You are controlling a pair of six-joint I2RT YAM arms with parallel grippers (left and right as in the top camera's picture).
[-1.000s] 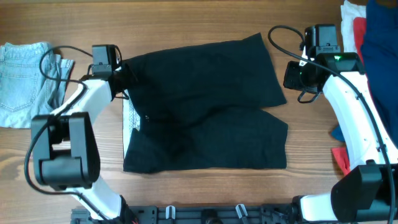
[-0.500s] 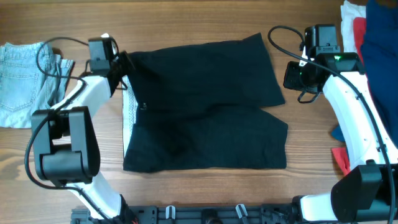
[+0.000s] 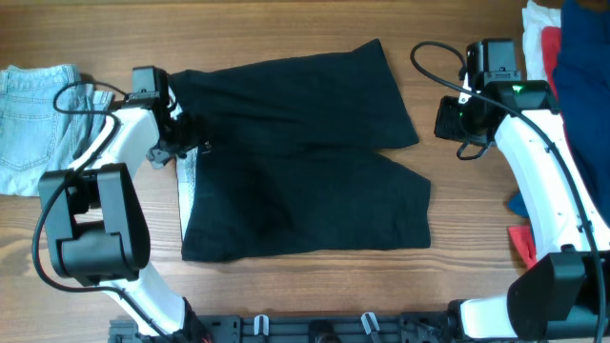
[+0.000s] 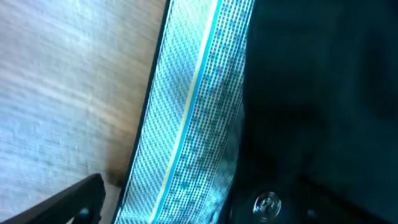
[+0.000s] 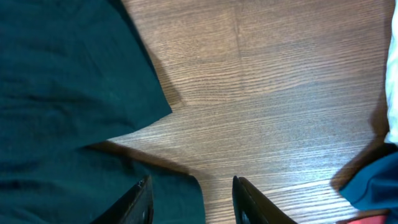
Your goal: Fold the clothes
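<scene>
1. Left jaws are spread wide at the upper waist corner of the black garment [image 3: 305, 162]. My right jaws are spread and empty, with their fingertips [image 5: 140, 199] hanging over bare wood of the surface [image 5: 280, 93].
2. Over the last second my left arm has moved back toward me. The garment has shifted, so it now sits further left and its upper leg is drawn straighter. My right arm has not moved.
3. I read this as smoothing rather than folding. The garment lies open and flat with both legs pointing right, and no fold has been made yet.
4. The pale patterned band [image 4: 193, 112] of the waist runs right beneath my left wrist camera, beside a small metal snap [image 4: 267, 202]. On the other side, the upper leg's hem corner [image 5: 158, 102] is near my right jaws but not touching them.
5. A denim piece [image 3: 33, 114] lies beyond my left arm. A pile of blue, red and white clothes [image 3: 581, 67] waits at the right edge.
</scene>
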